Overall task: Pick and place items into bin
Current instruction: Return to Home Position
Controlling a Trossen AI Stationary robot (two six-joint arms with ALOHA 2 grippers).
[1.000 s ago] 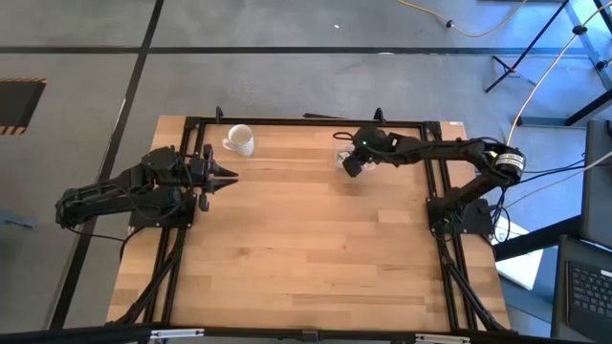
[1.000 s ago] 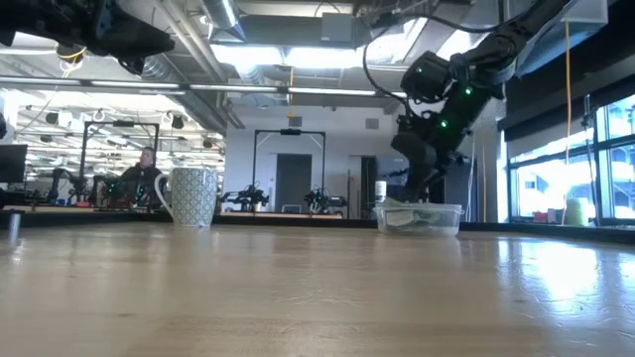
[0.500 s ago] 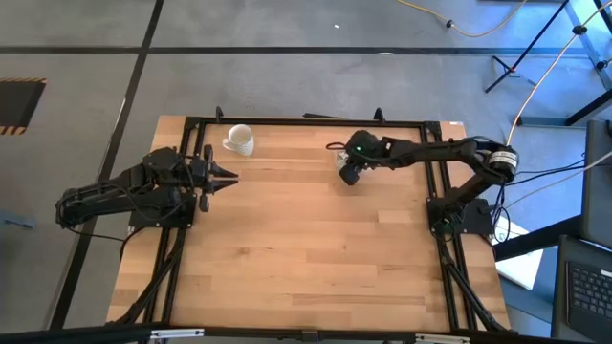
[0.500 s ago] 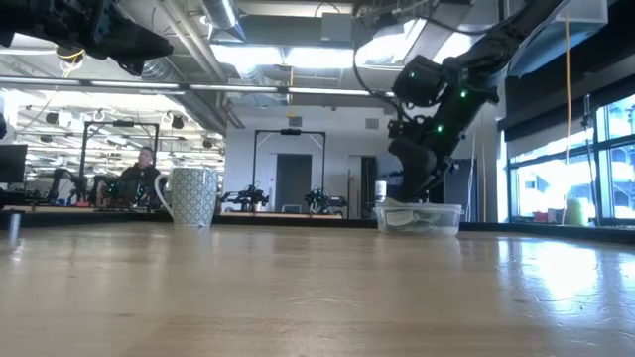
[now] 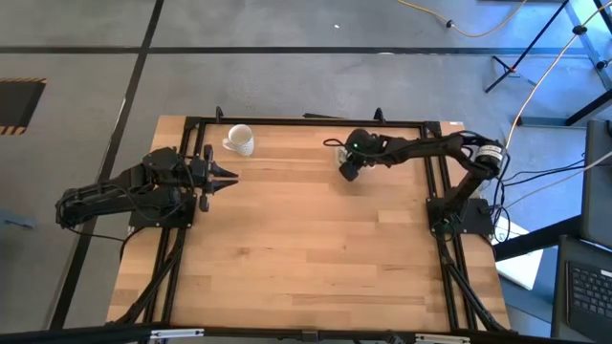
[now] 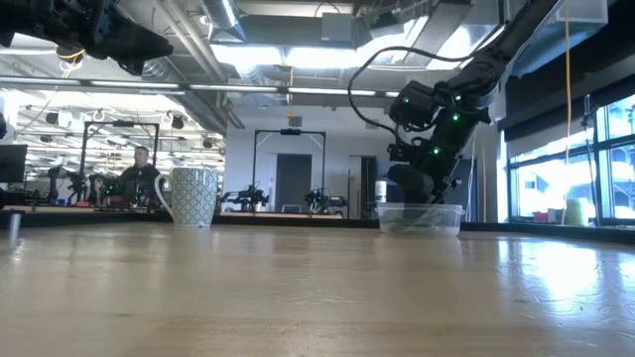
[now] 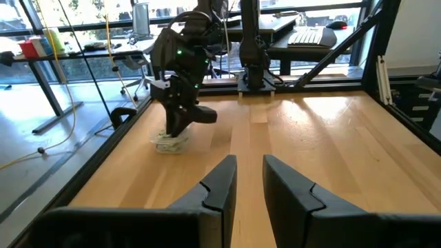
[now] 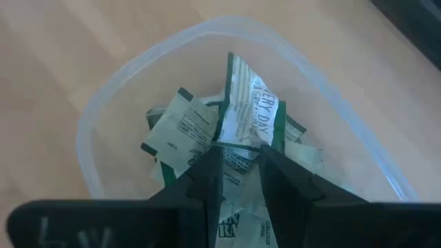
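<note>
My right gripper [image 6: 424, 196] has sunk into the bin [image 6: 451, 220].
Its fingers [image 8: 205, 176] are slightly apart and empty; packets [image 8: 180, 127] lie inside, so the job seems finished. Left gripper [image 5: 229, 177] waits.

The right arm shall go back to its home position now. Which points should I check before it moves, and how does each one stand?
1. Packets inside the bin: ok, a pile lies in it.
2. Right gripper well above the bin: not ok, it hangs low at the bin's mouth, close on the pile; I would lift straight up first.
3. Right gripper free of any packet: cannot tell; an upright packet stands right at its tip.
4. Mug away from the right arm: ok, it stands apart, towards the table's far left corner.
5. Left gripper out of the way: ok, at the left edge, open, holding nothing.
</note>
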